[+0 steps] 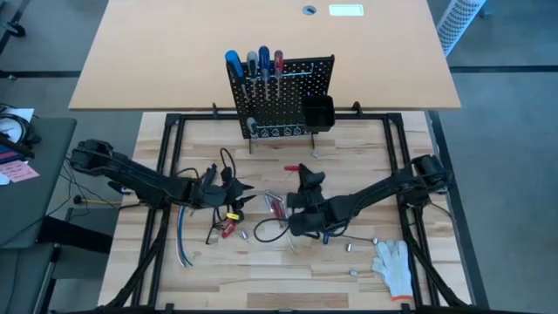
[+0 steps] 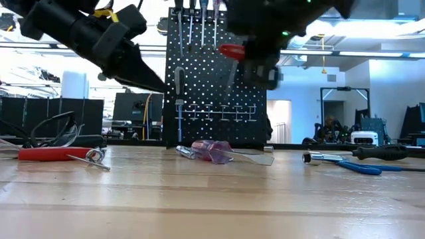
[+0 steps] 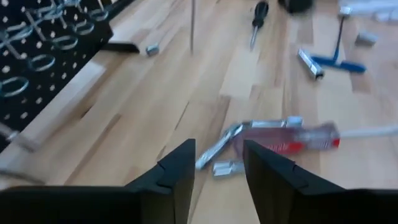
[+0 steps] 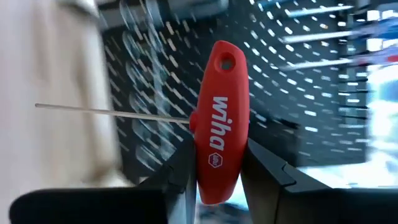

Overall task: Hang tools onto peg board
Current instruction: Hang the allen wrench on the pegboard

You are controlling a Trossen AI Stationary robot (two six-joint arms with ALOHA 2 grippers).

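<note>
Clamped in the right gripper (image 4: 214,165): a red T-handle key (image 4: 217,124), handle pinched between the two dark fingers, thin steel shaft sticking out crosswise from the handle's middle. Seen from above, carried above the table's centre, red tip (image 1: 292,167) poking out at about 10 o'clock from the gripper (image 1: 307,181). Peg board (image 1: 283,100) at 12 o'clock from there, slightly toward 11, upright at the far edge of the slatted tabletop (image 1: 200,270), near but not touching. Already hung along its top row: screwdrivers with blue, grey and red handles (image 1: 253,63); small black bin (image 1: 317,113) on its right side. From table height, red handle (image 2: 234,51) raised level with the board's upper holes, in front of the panel. Key point for the coming move, judged from the wrist view: handle's long axis running roughly parallel to the perforated face, shaft lying across it, so probably some turning needed to feed the shaft down through a ring or hook. Right arm plainly the nearer and the loaded one. Left gripper (image 3: 217,168) at 9 o'clock from the right, jaws apart and holding nothing, hovering to the left of a clear-handled screwdriver (image 3: 289,135) lying flat with its long axis across the jaws' gap.
</note>
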